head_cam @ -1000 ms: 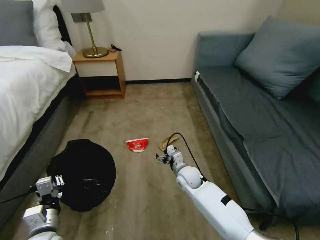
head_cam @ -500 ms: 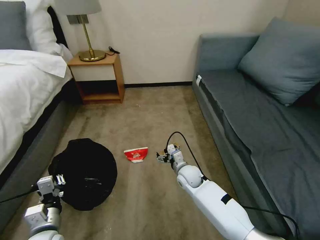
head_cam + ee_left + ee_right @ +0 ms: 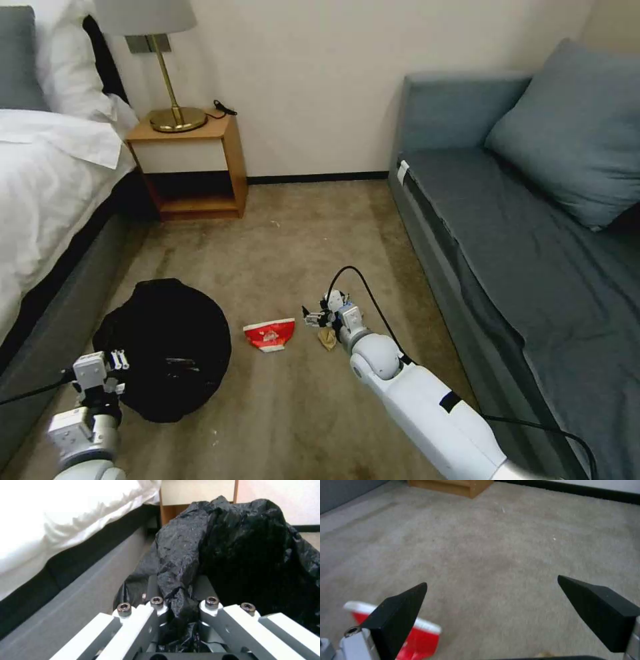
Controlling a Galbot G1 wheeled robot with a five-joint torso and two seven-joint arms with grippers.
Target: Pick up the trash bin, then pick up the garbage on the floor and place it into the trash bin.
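Observation:
The trash bin [image 3: 167, 347], lined with a glossy black bag, is held up off the carpet at the left beside the bed. My left gripper [image 3: 117, 361] is at its near rim, and the left wrist view has its fingers shut on a fold of the black bag [image 3: 180, 562]. A red-and-white snack bag [image 3: 269, 333] lies on the carpet right of the bin. A tan paper scrap [image 3: 327, 339] lies beside my right wrist. My right gripper [image 3: 312, 316] hovers low over the carpet between the two, open and holding nothing. In the right wrist view, the snack bag [image 3: 420, 640] lies under one fingertip [image 3: 403, 610].
A bed [image 3: 47, 200] runs along the left and a grey sofa [image 3: 520, 267] along the right. A wooden nightstand [image 3: 190, 167] with a lamp stands by the far wall. Open carpet [image 3: 300, 227] stretches between them.
The whole head view has shifted, so the camera has moved. My right gripper now reaches past the tan scrap and is closer to the red-and-white bag. The left gripper keeps its hold.

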